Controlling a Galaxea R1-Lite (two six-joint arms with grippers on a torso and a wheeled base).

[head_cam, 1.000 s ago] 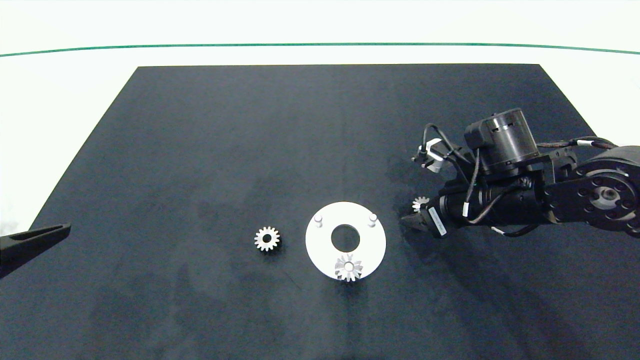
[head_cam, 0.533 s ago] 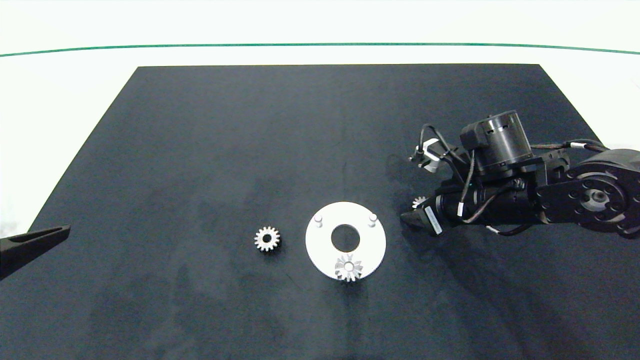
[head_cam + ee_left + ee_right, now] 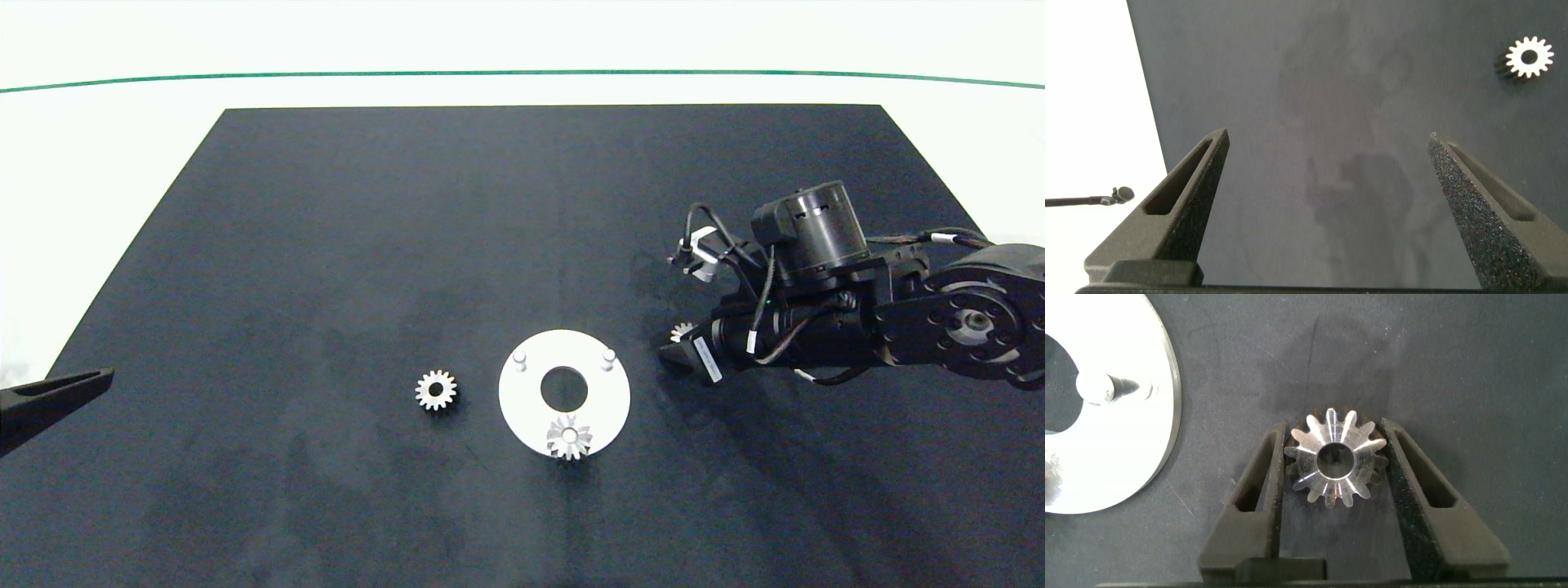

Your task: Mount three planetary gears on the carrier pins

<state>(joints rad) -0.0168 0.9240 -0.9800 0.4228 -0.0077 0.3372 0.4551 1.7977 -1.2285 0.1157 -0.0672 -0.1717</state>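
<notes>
The white carrier disc [image 3: 517, 402] lies on the black mat, and one planetary gear [image 3: 569, 437] sits on its near pin. Two carrier pins [image 3: 519, 358] [image 3: 607, 356] stand bare. A second gear [image 3: 436, 389] lies flat on the mat left of the disc. My right gripper [image 3: 673, 341], just right of the disc, is shut on the third gear [image 3: 1337, 460], its fingers pressing both sides. In the right wrist view the disc's edge [image 3: 1094, 474] and one bare pin [image 3: 1102, 385] show close beside this gear. My left gripper [image 3: 1327, 137] is open and parked at the mat's left edge [image 3: 90, 380].
The black mat [image 3: 408, 204] covers most of a white table with a green line along the far side. From the left wrist view the loose gear [image 3: 1530, 58] shows far off on the mat.
The right arm has shifted slightly left, and its fingers have closed in around the gear beside the disc. The left arm, the disc and the other gears stayed put.
</notes>
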